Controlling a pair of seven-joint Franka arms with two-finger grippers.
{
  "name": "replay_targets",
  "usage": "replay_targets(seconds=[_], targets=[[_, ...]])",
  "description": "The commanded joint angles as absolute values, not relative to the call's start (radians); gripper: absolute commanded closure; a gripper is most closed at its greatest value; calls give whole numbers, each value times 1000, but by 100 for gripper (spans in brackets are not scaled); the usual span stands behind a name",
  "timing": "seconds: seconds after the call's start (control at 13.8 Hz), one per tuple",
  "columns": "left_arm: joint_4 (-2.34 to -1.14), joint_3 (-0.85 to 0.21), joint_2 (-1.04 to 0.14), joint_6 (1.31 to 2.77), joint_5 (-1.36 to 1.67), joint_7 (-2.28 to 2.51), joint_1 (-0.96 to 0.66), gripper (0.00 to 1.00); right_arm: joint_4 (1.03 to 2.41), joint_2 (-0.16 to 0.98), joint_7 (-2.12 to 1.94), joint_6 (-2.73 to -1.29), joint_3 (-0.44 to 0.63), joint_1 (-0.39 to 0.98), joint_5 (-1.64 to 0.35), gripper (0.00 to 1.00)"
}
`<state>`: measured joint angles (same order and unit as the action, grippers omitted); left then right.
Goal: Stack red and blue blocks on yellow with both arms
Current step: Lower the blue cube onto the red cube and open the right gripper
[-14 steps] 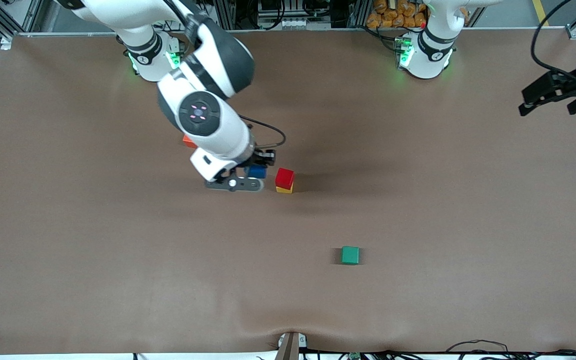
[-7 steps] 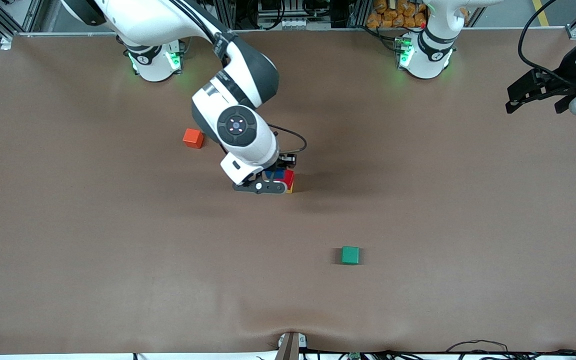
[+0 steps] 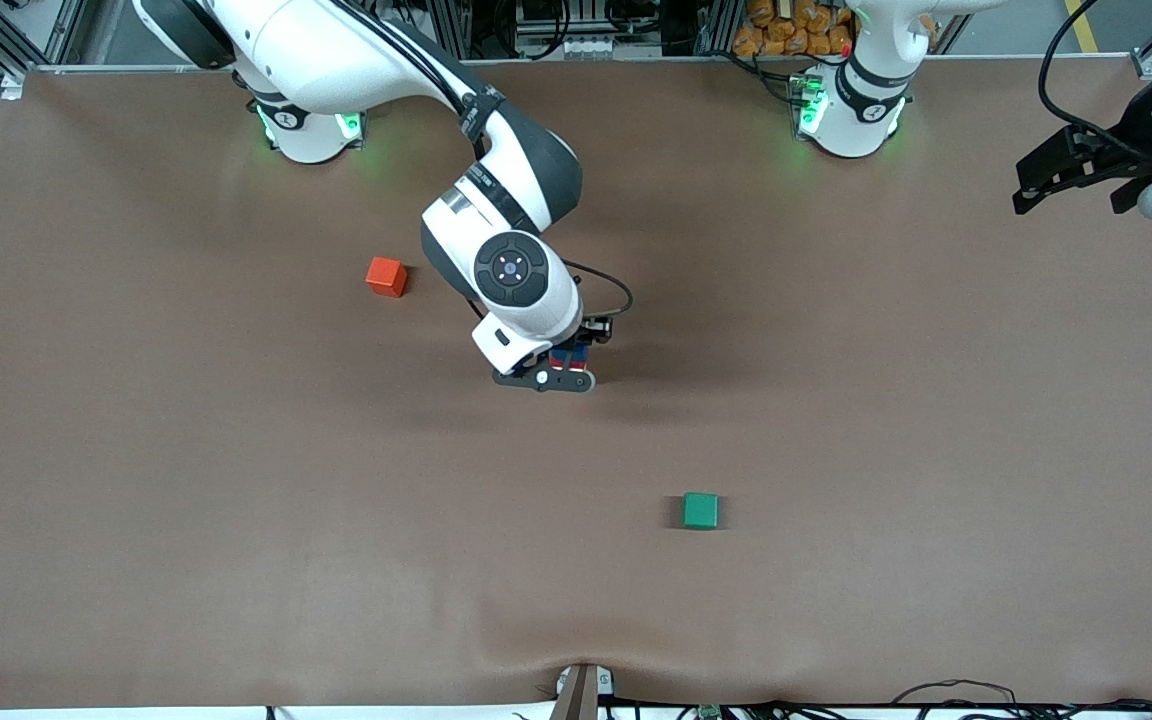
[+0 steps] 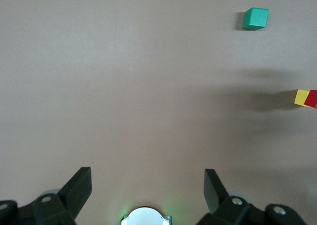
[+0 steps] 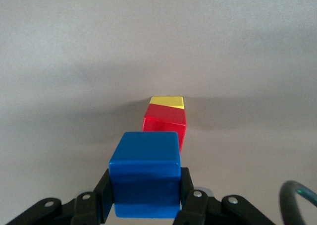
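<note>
The right tool (image 5: 144, 205) grips the blue block (image 5: 144, 180) over the red block (image 5: 165, 125), which sits on the yellow cube (image 5: 167, 102) mid-bench, lined up for the last of 2 placements. The left tool (image 4: 147, 193) waits wide open, clear of the stack.

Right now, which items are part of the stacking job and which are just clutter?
In the job:
- blue block, held in right gripper jaws
- red block, sitting on yellow block

Lying about:
- orange-red cube
- green cube
</note>
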<state>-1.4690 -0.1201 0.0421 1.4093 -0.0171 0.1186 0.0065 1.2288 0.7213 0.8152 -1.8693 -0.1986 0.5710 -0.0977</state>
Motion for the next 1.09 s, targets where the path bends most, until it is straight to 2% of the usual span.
replay_targets(seconds=[0.0, 1.02], targets=[[-1505, -124, 75, 1407, -21, 107, 15, 0, 1206, 729, 833, -1855, -192, 578, -97, 100], [-1508, -124, 71, 1414, -21, 106, 14, 0, 1253, 749, 896, -1914, -187, 595, -83, 100]])
